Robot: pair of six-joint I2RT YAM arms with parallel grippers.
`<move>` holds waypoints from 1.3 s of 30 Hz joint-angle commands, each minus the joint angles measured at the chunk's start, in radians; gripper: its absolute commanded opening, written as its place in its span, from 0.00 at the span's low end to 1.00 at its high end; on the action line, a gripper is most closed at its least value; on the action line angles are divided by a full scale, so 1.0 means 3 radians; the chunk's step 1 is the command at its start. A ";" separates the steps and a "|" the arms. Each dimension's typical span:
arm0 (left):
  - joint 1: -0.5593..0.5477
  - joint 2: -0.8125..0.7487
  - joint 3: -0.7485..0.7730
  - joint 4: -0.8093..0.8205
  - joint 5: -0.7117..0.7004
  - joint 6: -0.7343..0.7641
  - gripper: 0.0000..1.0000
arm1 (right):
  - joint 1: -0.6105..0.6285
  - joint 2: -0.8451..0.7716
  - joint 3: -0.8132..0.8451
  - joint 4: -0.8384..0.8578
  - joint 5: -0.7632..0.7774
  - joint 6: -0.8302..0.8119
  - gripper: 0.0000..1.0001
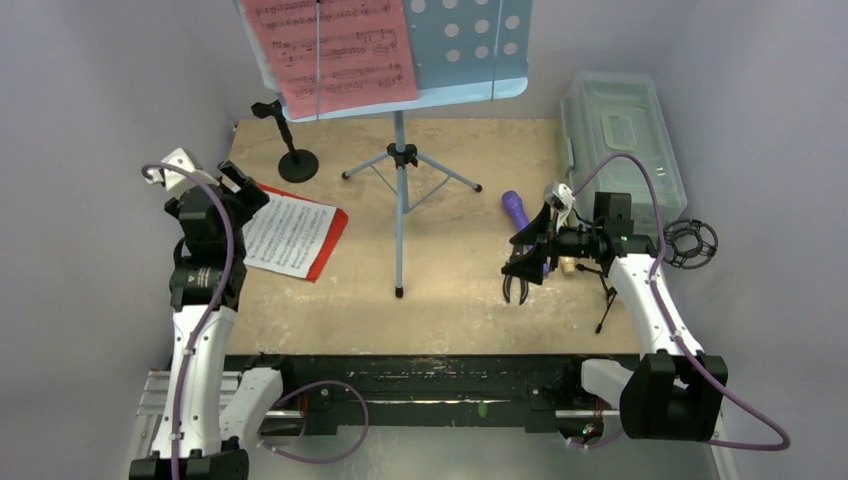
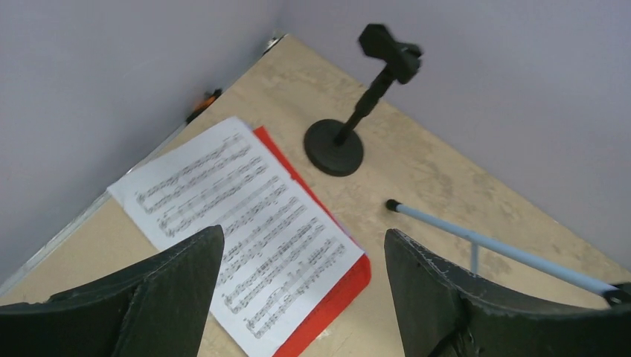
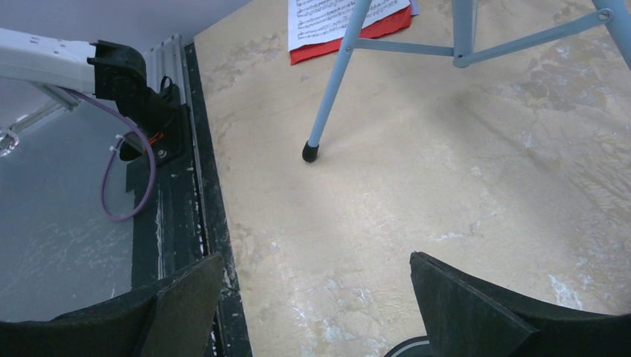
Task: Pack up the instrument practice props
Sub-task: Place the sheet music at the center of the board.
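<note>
The light-blue perforated music desk (image 1: pixel 470 45) stands at the back on its tripod legs (image 1: pixel 400 200) and carries a red sheet-music page (image 1: pixel 335 50). A white page (image 2: pixel 231 216) lies on a red page (image 2: pixel 338 294) at the table's left. My left gripper (image 2: pixel 303 234) hovers open above them, holding nothing. The black round-base pole (image 2: pixel 335 145) stands behind the pages. A purple microphone (image 1: pixel 515 208) lies by my right gripper (image 1: pixel 517 285), which is open and empty over a pair of pliers. The cream microphone (image 1: pixel 568 265) is mostly hidden by that arm. A black mic tripod (image 1: pixel 607 295) lies next to it.
A translucent grey-green plastic box (image 1: pixel 620 135) with its lid on sits at the back right. A black ring-shaped mount (image 1: pixel 690 245) lies off the table's right edge. Grey walls close in on the left, back and right. One stand leg (image 3: pixel 335 82) ends near the table's middle.
</note>
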 commanded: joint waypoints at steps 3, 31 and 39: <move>0.0017 -0.0078 0.0581 -0.0046 0.0917 0.0471 0.78 | 0.0008 -0.0031 0.0145 -0.0038 0.0015 -0.0074 0.99; 0.0007 0.0693 0.1527 0.1040 0.2902 -0.1066 0.76 | 0.0006 -0.0031 0.0177 -0.0156 0.0062 -0.0222 0.99; 0.0007 0.0807 0.1621 0.1056 0.2891 -0.0968 0.72 | 0.0008 -0.0035 0.0185 -0.0182 0.0057 -0.0251 0.99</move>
